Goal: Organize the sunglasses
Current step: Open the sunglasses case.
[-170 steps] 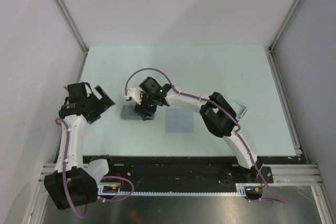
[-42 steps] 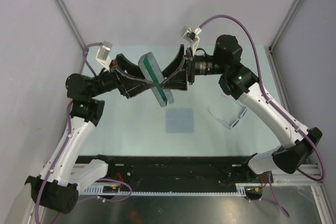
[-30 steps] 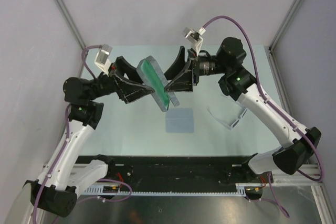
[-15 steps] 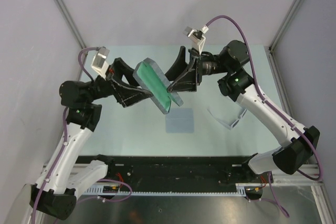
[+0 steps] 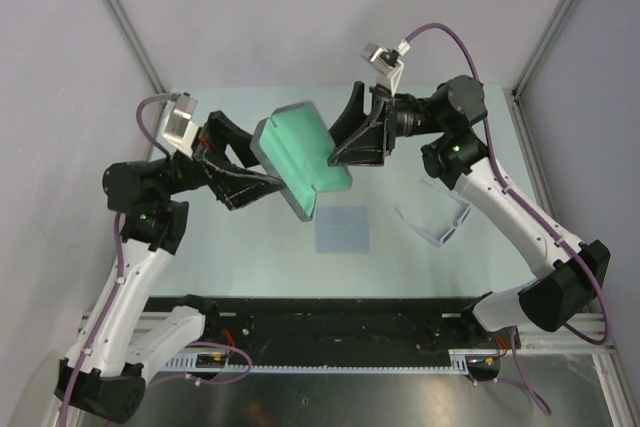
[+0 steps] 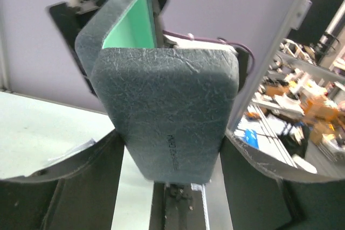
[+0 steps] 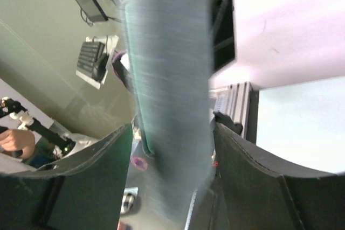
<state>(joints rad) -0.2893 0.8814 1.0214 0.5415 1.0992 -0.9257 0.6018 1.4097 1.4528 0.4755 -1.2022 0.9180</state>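
The grey felt case (image 5: 300,162) is held in the air above the table, hinged open with its green lining facing up. My left gripper (image 5: 268,169) is shut on one half of the case (image 6: 167,117). My right gripper (image 5: 338,142) is shut on the other half, which is blurred in the right wrist view (image 7: 170,106). The white-framed sunglasses (image 5: 440,223) lie on the table at the right, below the right arm, apart from both grippers. In the left wrist view my fingers (image 6: 75,181) flank the case, with the green inside (image 6: 129,25) showing behind.
The square grey-blue cloth (image 5: 343,230) lies flat on the table just below the raised case. Metal frame posts stand at the table's back corners (image 5: 515,95). White walls enclose the left and the back.
The case has hinged open wider between the two grippers, so its green lining now faces the camera. Both grippers rose a long way and turned. The sunglasses and the cloth stayed put.
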